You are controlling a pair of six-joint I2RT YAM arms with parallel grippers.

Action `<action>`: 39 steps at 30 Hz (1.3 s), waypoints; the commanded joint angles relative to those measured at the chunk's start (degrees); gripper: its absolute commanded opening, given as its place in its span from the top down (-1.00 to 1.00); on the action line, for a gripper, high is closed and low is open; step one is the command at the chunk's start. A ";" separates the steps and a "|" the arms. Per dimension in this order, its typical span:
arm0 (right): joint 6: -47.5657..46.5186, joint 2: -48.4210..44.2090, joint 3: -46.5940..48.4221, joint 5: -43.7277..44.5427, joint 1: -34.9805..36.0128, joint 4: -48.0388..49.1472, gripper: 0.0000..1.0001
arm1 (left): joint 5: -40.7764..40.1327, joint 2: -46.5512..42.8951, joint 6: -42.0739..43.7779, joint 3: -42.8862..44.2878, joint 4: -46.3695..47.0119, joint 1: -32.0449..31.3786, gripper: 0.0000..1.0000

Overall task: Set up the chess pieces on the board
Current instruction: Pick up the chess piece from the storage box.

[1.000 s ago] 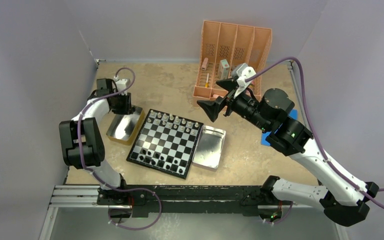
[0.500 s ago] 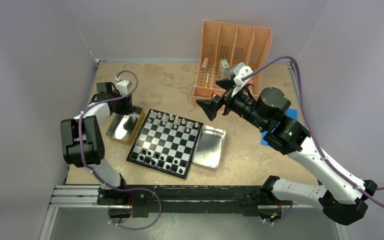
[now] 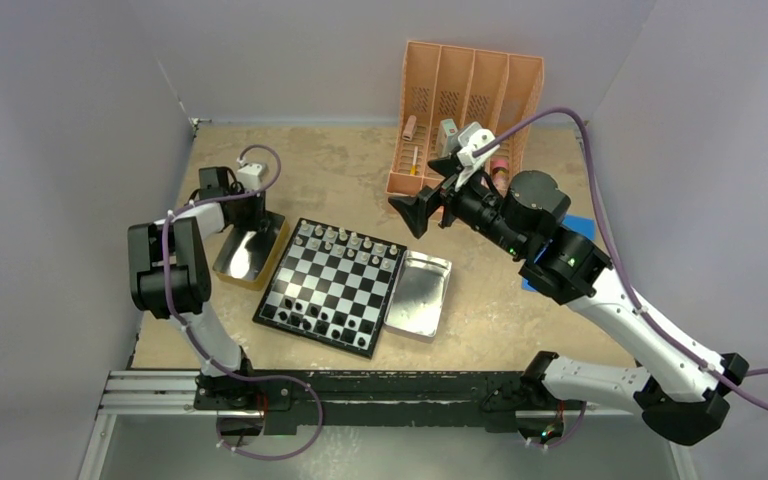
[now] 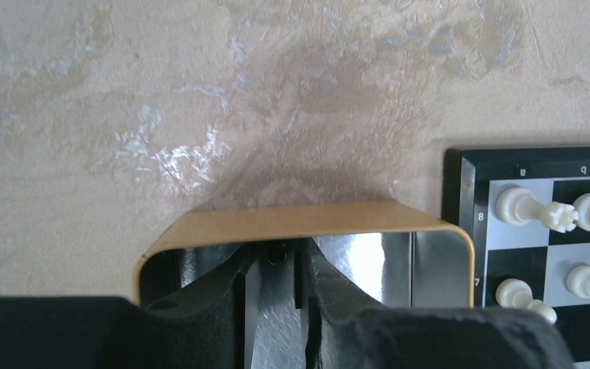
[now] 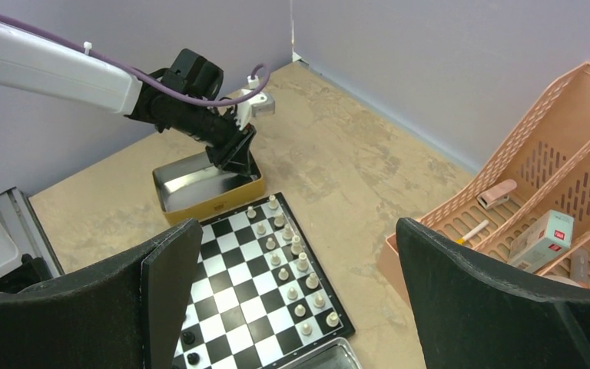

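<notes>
The board lies mid-table. White chess pieces fill its far rows, and black ones stand along its near edge. My left gripper reaches down into a gold-rimmed metal tray left of the board. In the left wrist view its jaws stand a narrow gap apart over the tray floor, with a small dark round thing between the tips, not clearly touched. White pieces show at that view's right edge. My right gripper hovers wide open and empty above the board's far right corner, pointing sideways to the left.
A plain silver tray lies against the board's right side. An orange slotted organizer with small items stands at the back right. Something flat and blue lies under the right arm. Grey walls close in the left and back.
The left gripper's jaws have narrowed, and its wrist has shifted slightly inside the gold-rimmed tray. The right arm has drifted a little to the left, still open.
</notes>
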 commanded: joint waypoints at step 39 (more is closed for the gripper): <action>5.37 -2.89 -0.70 1.84 0.24 5.52 -0.95 | 2.18 -13.96 -17.25 22.64 -48.83 -6.62 0.95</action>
